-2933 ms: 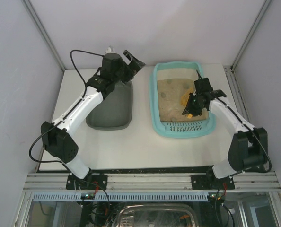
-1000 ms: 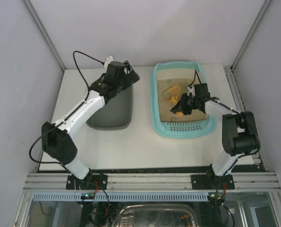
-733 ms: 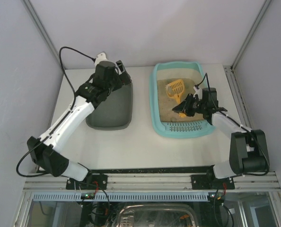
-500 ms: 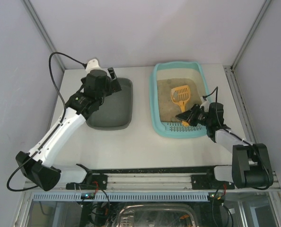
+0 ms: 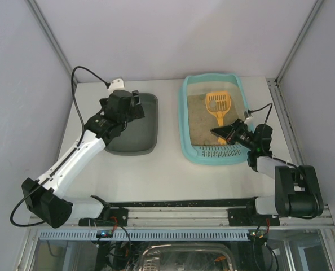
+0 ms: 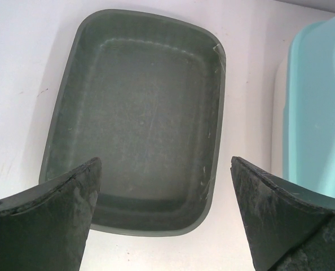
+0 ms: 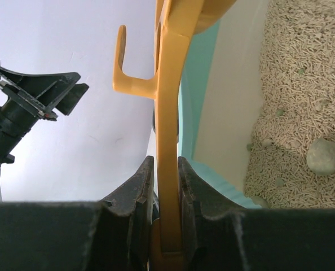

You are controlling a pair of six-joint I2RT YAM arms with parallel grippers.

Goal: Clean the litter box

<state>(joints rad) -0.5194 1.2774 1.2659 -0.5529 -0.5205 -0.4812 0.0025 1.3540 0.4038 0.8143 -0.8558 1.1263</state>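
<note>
The large light-teal rectangular plastic litter box (image 5: 183,121) sits on the right half of the white bench (image 5: 156,175), beige pellet litter (image 7: 303,68) filling it beyond the perforated strip at its near end. The right pincer (image 5: 226,132) is clenched on the handle of a yellow-orange slotted plastic scoop (image 5: 218,104), whose head reaches out over the litter towards the far end. The grip looks narrow and sits low on the flat handle, so the likeliest trouble, as I judge it, is the scoop pivoting or slipping between the jaws once its blade bites into the pellets and meets resistance. A rounded grey-green lump (image 7: 324,155) lies on the litter near the box wall. A shallow or tilted pass could roll it aside rather than lift it, or let it drop through on the way up. Nothing steadies the box, so a hard push along its floor might slide it across the bench. The smaller dark grey-green plain plastic tub (image 5: 128,151) stands apart to the left with bare bench between. Any carry across that gap risks scattering pellets over the rim. The left pincer (image 6: 164,166) hangs released and empty high above the tub, where it could meet an incoming scoop.
</note>
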